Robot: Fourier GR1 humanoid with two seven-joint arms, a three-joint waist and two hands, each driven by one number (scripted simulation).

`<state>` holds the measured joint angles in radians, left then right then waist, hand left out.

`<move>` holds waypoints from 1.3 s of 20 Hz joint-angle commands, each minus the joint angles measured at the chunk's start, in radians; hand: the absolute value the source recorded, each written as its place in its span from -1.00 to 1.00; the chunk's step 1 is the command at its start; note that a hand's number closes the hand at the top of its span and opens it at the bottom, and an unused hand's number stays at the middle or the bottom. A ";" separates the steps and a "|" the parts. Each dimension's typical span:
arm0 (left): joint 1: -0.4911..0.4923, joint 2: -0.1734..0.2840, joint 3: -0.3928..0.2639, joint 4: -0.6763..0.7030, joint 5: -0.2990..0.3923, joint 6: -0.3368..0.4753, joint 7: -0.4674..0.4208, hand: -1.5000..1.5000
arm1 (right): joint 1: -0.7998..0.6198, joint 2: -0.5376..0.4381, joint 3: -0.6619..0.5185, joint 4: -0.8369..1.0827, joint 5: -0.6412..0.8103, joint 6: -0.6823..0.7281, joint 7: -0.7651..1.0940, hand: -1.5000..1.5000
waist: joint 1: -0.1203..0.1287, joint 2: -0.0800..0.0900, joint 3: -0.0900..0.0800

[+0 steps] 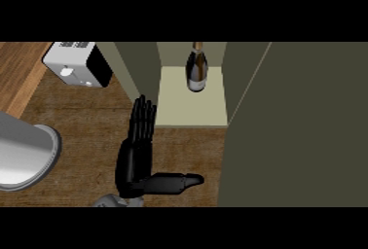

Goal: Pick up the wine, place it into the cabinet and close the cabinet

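Left robot hand (140, 155) open, fingers straight, beside cabinet (193, 116) floor. Wine (197, 72) inside, door (295, 126) open. Risk: careless door swing may knock wine.

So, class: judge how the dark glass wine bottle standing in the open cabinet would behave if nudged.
The dark glass wine bottle looks tall and narrow, standing upright, so it probably tips easily. Its smooth rounded body suggests it would roll once down. Glass is likely stiff and breakable.

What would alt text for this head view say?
A dark glass wine bottle stands inside an open olive-green cabinet on its pale shelf. The robot's black left hand, fingers straight, is held before it above the wooden floor.
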<state>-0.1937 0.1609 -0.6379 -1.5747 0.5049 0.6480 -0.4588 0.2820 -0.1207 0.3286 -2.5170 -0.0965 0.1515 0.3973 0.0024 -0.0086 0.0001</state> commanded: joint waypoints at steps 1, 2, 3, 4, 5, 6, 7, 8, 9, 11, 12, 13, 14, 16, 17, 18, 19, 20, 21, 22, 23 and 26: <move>0.070 0.018 -0.024 -0.057 -0.034 0.010 -0.010 -1.00 | -0.002 -0.085 0.005 -0.190 -0.073 0.054 0.135 1.00 | -0.002 0.005 -0.001; 0.121 0.069 -0.029 -0.143 -0.012 -0.008 0.013 -1.00 | 0.008 -0.122 0.010 -0.165 -0.078 0.101 0.115 1.00 | 0.005 0.002 0.000; 0.138 0.053 -0.048 -0.160 -0.051 0.031 -0.017 -1.00 | 0.024 -0.140 -0.001 -0.163 -0.102 0.127 0.100 1.00 | 0.002 0.002 0.000; 0.180 0.095 -0.020 -0.156 -0.026 -0.016 -0.045 -1.00 | 0.038 -0.146 0.073 -0.185 -0.089 0.147 0.110 1.00 | 0.003 0.000 -0.001; 0.167 0.061 -0.017 -0.141 -0.024 0.001 -0.040 -1.00 | 0.080 -0.154 0.103 -0.183 -0.117 0.174 0.082 1.00 | -0.007 0.001 0.000; 0.165 0.133 0.008 -0.181 -0.017 -0.016 -0.001 -1.00 | 0.082 -0.163 0.154 -0.194 -0.136 0.174 0.141 1.00 | 0.000 -0.001 -0.001; 0.221 0.097 -0.049 -0.203 -0.042 0.009 -0.038 -1.00 | 0.031 -0.154 0.169 -0.163 -0.140 0.176 0.144 1.00 | 0.013 0.001 -0.001; 0.230 0.131 -0.011 -0.202 -0.029 -0.018 -0.046 -1.00 | 0.066 -0.145 0.229 -0.181 -0.108 0.169 0.145 1.00 | 0.003 0.001 -0.001; 0.214 0.162 0.036 -0.212 0.002 -0.047 -0.016 -1.00 | 0.073 -0.150 0.256 -0.173 -0.083 0.184 0.122 1.00 | -0.003 0.002 -0.001; 0.312 0.208 0.015 -0.298 -0.001 -0.058 -0.044 -1.00 | 0.039 -0.144 0.311 -0.210 -0.060 0.178 0.154 1.00 | 0.011 -0.002 -0.002; 0.296 0.229 0.055 -0.294 0.017 -0.081 -0.031 -1.00 | 0.071 -0.145 0.349 -0.185 -0.042 0.190 0.117 1.00 | -0.002 -0.001 -0.001; 0.321 0.240 0.026 -0.332 -0.004 -0.052 -0.010 -1.00 | 0.033 -0.135 0.346 -0.243 -0.050 0.151 0.206 1.00 | 0.007 0.000 -0.002; 0.396 0.265 0.048 -0.314 0.007 -0.107 -0.097 -1.00 | 0.001 -0.097 0.388 -0.192 0.013 0.133 0.183 1.00 | 0.014 -0.002 -0.004; 0.398 0.290 0.062 -0.370 0.019 -0.099 -0.052 -1.00 | -0.017 -0.110 0.390 -0.227 -0.010 0.143 0.201 1.00 | 0.009 -0.002 -0.003; 0.439 0.303 0.071 -0.381 0.022 -0.114 -0.082 -1.00 | -0.027 -0.088 0.436 -0.186 0.039 0.135 0.186 1.00 | 0.009 -0.003 -0.003; 0.442 0.314 0.077 -0.408 0.033 -0.110 -0.053 -1.00 | -0.078 -0.036 0.475 -0.137 0.083 0.100 0.205 1.00 | 0.013 -0.003 -0.004; 0.457 0.317 0.095 -0.398 0.044 -0.132 -0.083 -1.00 | -0.107 -0.027 0.470 -0.157 0.064 0.091 0.234 1.00 | 0.018 -0.003 -0.006; 0.475 0.373 0.147 -0.447 0.076 -0.162 -0.063 -1.00 | -0.105 -0.005 0.482 -0.124 0.060 0.070 0.243 1.00 | 0.019 -0.002 -0.005; 0.526 0.367 0.155 -0.428 0.079 -0.182 -0.117 -1.00 | -0.103 -0.002 0.512 -0.099 0.077 0.072 0.238 1.00 | 0.019 -0.003 -0.005; 0.538 0.381 0.175 -0.461 0.096 -0.198 -0.118 -1.00 | -0.154 0.033 0.507 -0.052 0.061 0.058 0.260 1.00 | 0.031 -0.001 -0.005; 0.540 0.394 0.174 -0.480 0.099 -0.196 -0.095 -1.00 | -0.148 0.034 0.525 -0.099 0.042 0.046 0.311 1.00 | 0.026 -0.003 -0.005; 0.540 0.406 0.242 -0.475 0.146 -0.218 -0.086 -1.00 | -0.230 0.114 0.565 0.004 0.077 0.007 0.323 1.00 | 0.026 0.000 -0.006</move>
<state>0.3225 0.5373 -0.4591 -2.0214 0.6061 0.4574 -0.5516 0.1443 -0.1245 0.6822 -2.4767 -0.0492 0.2125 0.6371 0.0261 -0.0106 -0.0051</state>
